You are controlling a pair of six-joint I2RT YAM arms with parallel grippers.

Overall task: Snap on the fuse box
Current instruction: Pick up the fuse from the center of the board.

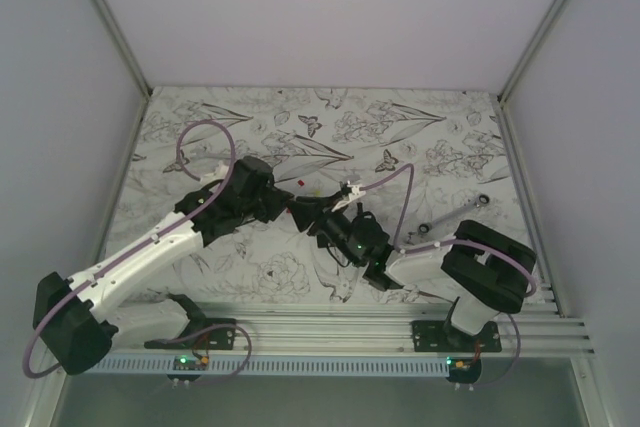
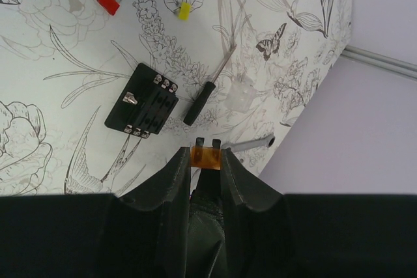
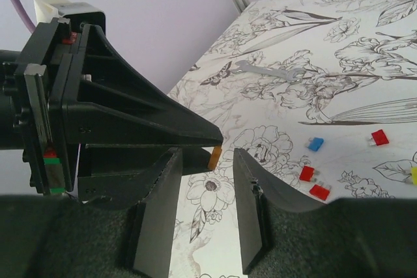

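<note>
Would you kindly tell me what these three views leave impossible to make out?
Left wrist view: the slots of the small flat black plastic fuse box are too small to make out the contacts inside.
Top view: the fuse box is partly hidden under one of the arms.
Right wrist view: the left end effector covers most of the small orange fuse it pinches.

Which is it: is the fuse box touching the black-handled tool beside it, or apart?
Apart. The left wrist view shows a strip of bare table between the fuse box and the handle of the black-handled tool.
</note>
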